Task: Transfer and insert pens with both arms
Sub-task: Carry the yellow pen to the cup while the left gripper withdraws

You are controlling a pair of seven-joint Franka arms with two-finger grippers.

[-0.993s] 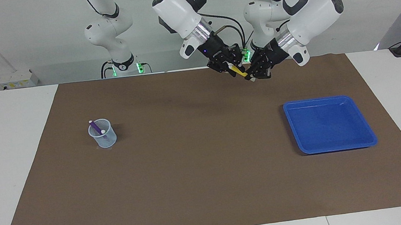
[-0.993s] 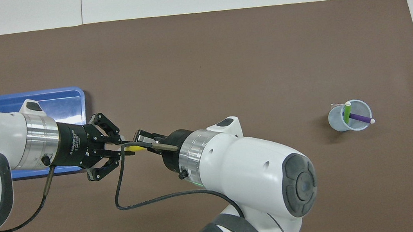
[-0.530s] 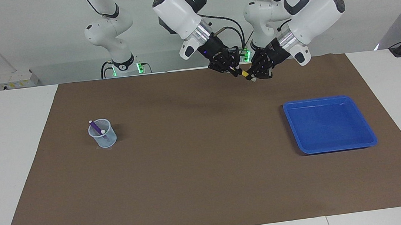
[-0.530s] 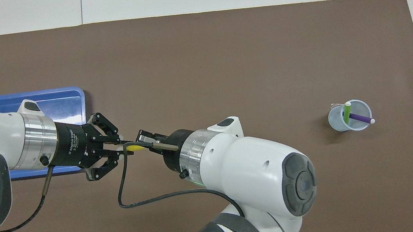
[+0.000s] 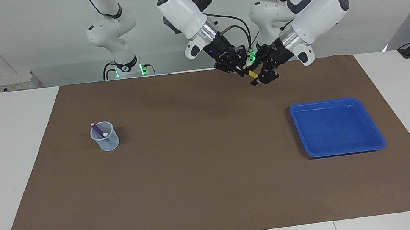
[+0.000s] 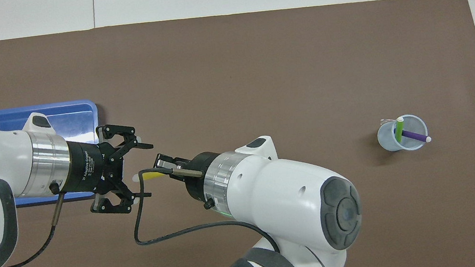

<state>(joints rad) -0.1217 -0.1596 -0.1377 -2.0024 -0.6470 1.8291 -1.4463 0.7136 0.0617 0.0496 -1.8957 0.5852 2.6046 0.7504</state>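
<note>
R gripper point(image 6: 161, 166) clenched on the yellow pen point(image 6: 148, 175), up in the air over the brown mat point(image 5: 204, 176) at the robots' edge. L gripper point(image 6: 144, 170) right by it, fingers point(image 6: 144, 146) spread wide either side of the pen's whitish end, not gripping. Purple pen point(image 6: 414, 135) & green pen point(image 6: 398, 127) stand tilted in the clear cup point(image 6: 390, 144) twd the R arm's end. Blue tray point(image 5: 337, 127) twd the L arm's end.
</note>
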